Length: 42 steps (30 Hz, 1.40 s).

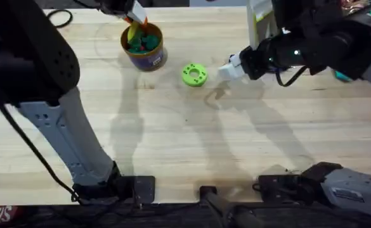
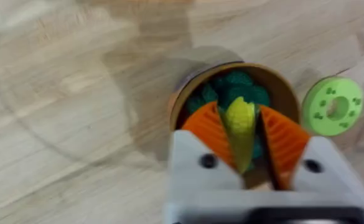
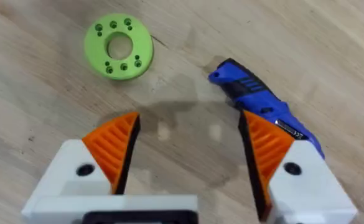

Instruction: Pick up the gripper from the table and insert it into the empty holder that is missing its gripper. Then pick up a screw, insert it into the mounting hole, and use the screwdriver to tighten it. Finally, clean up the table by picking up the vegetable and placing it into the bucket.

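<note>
Two grippers: left gripper (image 2: 251, 140), upper left overhead, clamps the vegetable (image 2: 239, 124) above the bucket (image 2: 182, 99) for release; right gripper (image 3: 188, 149) gapes empty beside the screwdriver (image 3: 262, 109)

The left arm reaches to the far left, its white, orange-padded gripper (image 2: 250, 146) pinched closed. The right arm stretches far and inward, its gripper (image 3: 188, 146) spread wide above the tabletop.

A robotics lab bench: two arms mounted at the edge of a pale wooden table (image 1: 191, 145); cables trail across its far corner; a blue screwdriver (image 3: 266, 109) and a green 3D-printed disc (image 1: 194, 74) lie out.
</note>
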{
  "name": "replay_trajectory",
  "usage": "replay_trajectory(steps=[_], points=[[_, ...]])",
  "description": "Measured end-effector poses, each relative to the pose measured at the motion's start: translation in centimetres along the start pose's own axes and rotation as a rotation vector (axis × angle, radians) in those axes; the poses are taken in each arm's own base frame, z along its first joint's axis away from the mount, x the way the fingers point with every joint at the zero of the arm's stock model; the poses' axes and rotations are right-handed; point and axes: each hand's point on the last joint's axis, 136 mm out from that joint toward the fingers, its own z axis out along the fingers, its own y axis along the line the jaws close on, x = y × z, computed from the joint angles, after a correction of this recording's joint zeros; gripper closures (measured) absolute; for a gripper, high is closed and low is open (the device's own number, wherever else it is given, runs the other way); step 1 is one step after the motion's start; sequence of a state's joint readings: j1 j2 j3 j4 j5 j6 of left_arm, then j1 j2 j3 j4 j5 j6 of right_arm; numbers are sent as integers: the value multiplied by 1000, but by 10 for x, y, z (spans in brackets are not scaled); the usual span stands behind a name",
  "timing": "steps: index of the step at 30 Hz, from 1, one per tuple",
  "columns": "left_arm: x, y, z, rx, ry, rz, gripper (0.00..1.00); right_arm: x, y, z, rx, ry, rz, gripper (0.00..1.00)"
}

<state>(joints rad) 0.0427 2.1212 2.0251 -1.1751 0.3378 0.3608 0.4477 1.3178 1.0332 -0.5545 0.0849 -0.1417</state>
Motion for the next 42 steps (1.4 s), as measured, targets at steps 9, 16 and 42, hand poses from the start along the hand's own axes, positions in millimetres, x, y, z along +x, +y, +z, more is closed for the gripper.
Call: replay_trajectory(steps=[9,16,42], points=[[9,6,4,-23,43,-14,104,0,0,0,0,0,0,48],[18,-3,-12,-17,80,-29,50,0,0,0,0,0,0,48],[16,-6,-24,-22,69,-25,50,0,0,0,0,0,0,48]])
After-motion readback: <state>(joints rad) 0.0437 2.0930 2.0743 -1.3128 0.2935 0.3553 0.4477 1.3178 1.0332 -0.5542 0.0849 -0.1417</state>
